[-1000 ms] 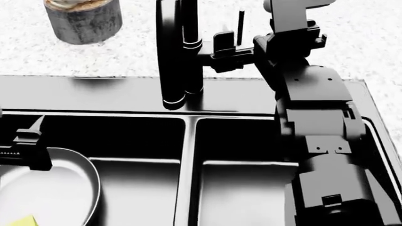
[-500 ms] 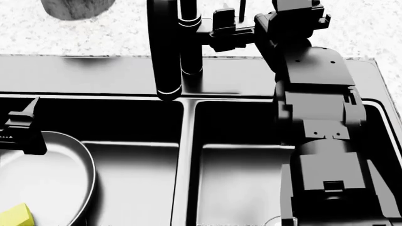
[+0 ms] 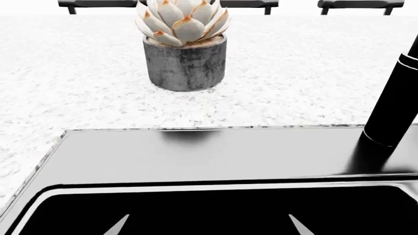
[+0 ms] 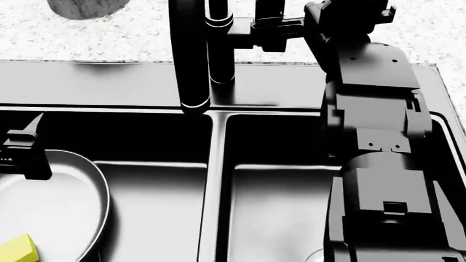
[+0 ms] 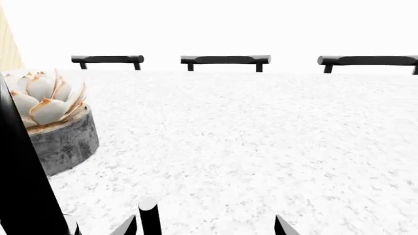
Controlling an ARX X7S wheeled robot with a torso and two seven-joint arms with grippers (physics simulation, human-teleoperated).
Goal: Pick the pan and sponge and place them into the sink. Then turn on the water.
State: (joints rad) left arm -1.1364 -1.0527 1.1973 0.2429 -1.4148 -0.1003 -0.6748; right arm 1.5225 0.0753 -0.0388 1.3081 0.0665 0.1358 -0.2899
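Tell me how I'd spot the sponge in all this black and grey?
Start at the glossy black two-basin sink and look into its left basin, where a round pan with a pale shiny inside lies. The sponge sits in that pan, at the picture's bottom left corner. It is a small yellow-green block, the only brightly coloured thing in the head view.

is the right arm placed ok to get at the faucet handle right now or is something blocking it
Probably yes. In the head view the right gripper already sits beside the faucet, up at its handle, with nothing between them. The pan and sponge lie in the left basin of the sink, away from that path.
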